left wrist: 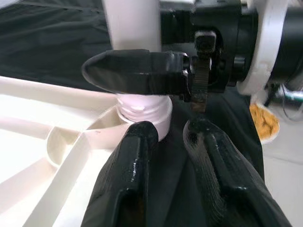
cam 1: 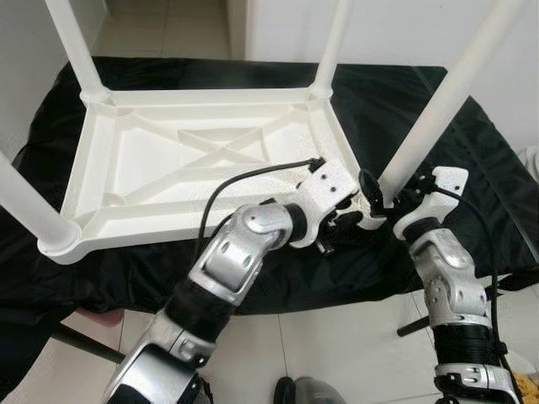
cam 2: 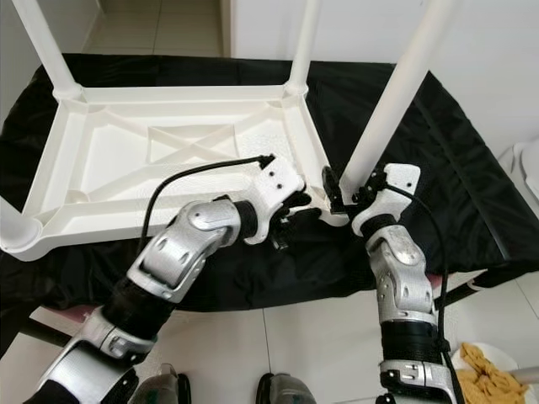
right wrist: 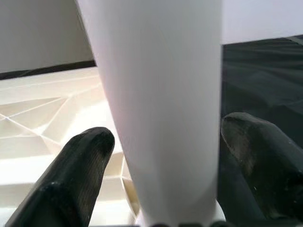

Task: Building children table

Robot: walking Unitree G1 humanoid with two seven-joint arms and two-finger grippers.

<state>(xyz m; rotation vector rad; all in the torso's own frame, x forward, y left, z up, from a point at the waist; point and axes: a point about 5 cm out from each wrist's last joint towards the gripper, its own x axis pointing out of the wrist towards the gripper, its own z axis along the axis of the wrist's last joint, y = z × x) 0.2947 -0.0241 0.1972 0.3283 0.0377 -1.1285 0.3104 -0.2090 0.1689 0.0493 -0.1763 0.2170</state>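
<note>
A white plastic children's table [cam 1: 210,151] lies upside down on a black cloth. Its near right leg [cam 1: 438,109] stands in the corner socket, leaning up and to the right. My right gripper [cam 1: 383,198] is open around this leg just above the socket; in the right wrist view the two fingers [right wrist: 85,161] stand on either side of it. My left gripper [cam 1: 341,220] sits low beside the same corner. In the left wrist view its fingers [left wrist: 137,165] are slightly open with nothing between them, one tip touching the leg's threaded base [left wrist: 142,106].
Three other legs [cam 1: 76,50] stand up from the other corners. The black cloth [cam 1: 472,168] covers a low surface whose near edge is just in front of my arms. On the tiled floor at the right lies a dish of yellow stuff [cam 2: 493,366].
</note>
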